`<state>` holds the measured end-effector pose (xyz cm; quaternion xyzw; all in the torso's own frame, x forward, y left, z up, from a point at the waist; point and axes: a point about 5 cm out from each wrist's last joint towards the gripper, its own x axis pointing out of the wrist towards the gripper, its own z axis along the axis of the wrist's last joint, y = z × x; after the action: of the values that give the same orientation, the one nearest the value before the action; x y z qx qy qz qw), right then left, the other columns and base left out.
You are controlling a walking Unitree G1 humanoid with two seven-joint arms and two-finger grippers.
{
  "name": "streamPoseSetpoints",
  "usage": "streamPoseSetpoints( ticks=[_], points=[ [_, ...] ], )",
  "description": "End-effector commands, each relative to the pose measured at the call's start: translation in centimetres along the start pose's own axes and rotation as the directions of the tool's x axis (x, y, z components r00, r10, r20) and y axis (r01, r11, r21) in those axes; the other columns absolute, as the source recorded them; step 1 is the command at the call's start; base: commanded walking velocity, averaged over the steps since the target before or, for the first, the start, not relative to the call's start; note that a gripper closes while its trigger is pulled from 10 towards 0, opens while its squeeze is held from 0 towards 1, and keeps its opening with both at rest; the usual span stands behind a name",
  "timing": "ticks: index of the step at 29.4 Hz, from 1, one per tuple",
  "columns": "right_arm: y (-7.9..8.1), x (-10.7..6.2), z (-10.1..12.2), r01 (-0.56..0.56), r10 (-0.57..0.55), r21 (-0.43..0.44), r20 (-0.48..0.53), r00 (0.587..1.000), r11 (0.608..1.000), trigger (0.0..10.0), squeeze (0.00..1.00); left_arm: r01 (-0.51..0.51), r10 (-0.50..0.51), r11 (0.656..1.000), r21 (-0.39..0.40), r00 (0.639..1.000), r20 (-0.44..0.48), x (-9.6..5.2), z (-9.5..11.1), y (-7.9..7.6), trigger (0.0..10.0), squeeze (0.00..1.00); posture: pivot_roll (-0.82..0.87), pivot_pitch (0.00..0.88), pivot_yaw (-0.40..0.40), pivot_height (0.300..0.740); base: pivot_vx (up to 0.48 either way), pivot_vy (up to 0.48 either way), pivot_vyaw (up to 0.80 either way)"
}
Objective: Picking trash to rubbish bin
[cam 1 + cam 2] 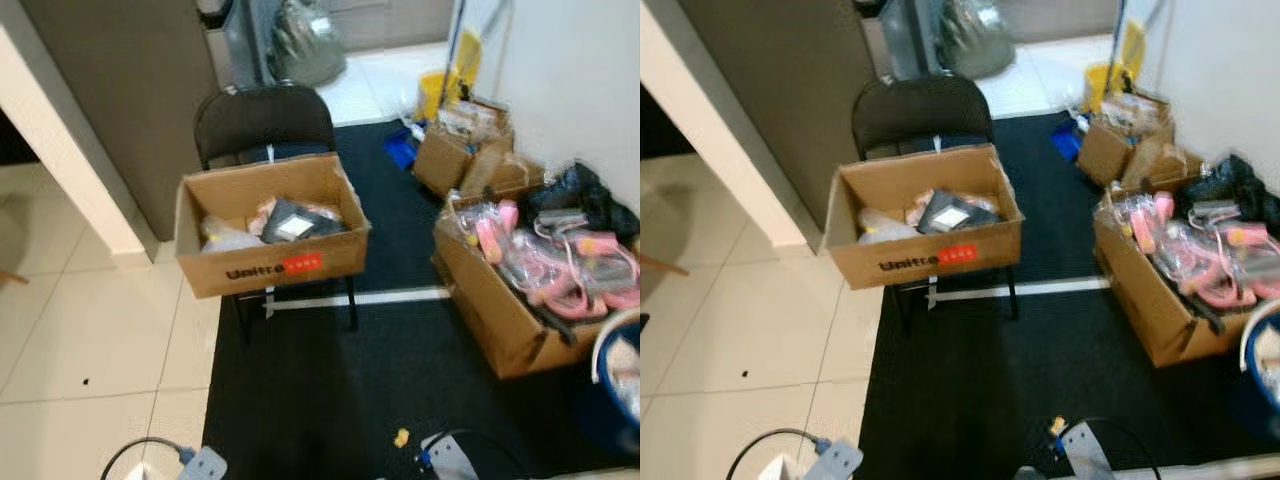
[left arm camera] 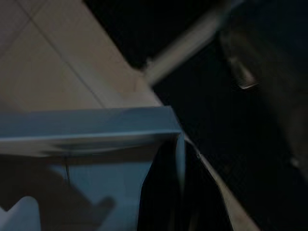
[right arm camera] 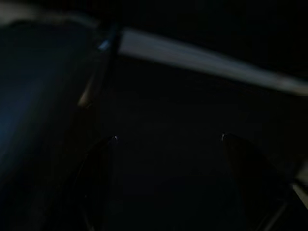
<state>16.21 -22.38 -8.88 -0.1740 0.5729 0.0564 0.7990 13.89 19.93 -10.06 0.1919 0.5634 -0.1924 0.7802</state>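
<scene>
Black carpet (image 1: 330,400) meets pale floor tiles (image 1: 90,340) beneath a dark folding chair (image 1: 262,118), on whose seat rests an open cardboard box (image 1: 270,262) of trash, its contents too blurred to name beyond a dark flat packet (image 1: 293,222). Right of the chair a second carton (image 1: 500,315) holds pink items, and a blue bin (image 1: 620,375) is cut off by the frame edge. Right gripper (image 3: 168,183) hangs in deep shade with its two fingers apart; left gripper's fingers (image 2: 168,192) are a dark blur beside a pale blue surface, so I cannot tell their state.
</scene>
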Motion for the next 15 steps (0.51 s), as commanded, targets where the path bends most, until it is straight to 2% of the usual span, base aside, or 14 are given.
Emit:
streamPoseSetpoints(
  ticks=[1,3,10,14,15],
  points=[
    [0.9,0.1,-1.1,-0.023,0.023,0.01,-0.038,0.999,1.0,10.0,0.0,0.002,-0.003,1.0,-0.009,1.0,-0.027,-0.1,-0.9,0.0,10.0,0.0,0.03,0.098,0.1,0.74,0.292,0.0,0.0],
    [0.9,0.1,-1.2,-0.026,0.026,0.001,-0.043,0.999,1.0,10.0,0.0,-0.004,0.003,1.0,-0.02,1.0,-0.024,-0.1,-0.9,0.2,10.0,0.0,0.03,0.098,0.1,0.74,0.3,0.0,0.0],
    [0.9,0.1,-1.2,-0.021,0.021,0.005,-0.047,0.999,1.0,10.0,0.0,-0.034,0.034,0.998,-0.048,0.999,-0.002,-0.3,-0.7,1.2,10.0,0.0,0.04,0.101,0.099,0.74,0.3,0.0,-0.8],
    [0.9,0.1,-1.1,-0.019,0.018,-0.006,-0.042,0.999,1.0,10.0,0.0,-0.057,0.059,0.996,-0.066,0.998,0.028,-0.5,-0.1,2.0,10.0,0.0,0.05,0.106,0.096,0.74,0.296,0.0,0.0],
    [0.9,0.1,-1.1,-0.022,0.022,-0.006,-0.042,0.999,1.0,10.0,0.0,-0.078,0.084,0.993,-0.087,0.995,0.061,-0.7,0.5,2.7,10.0,0.0,0.05,0.106,0.096,0.74,0.296,0.0,0.0]
  ],
)
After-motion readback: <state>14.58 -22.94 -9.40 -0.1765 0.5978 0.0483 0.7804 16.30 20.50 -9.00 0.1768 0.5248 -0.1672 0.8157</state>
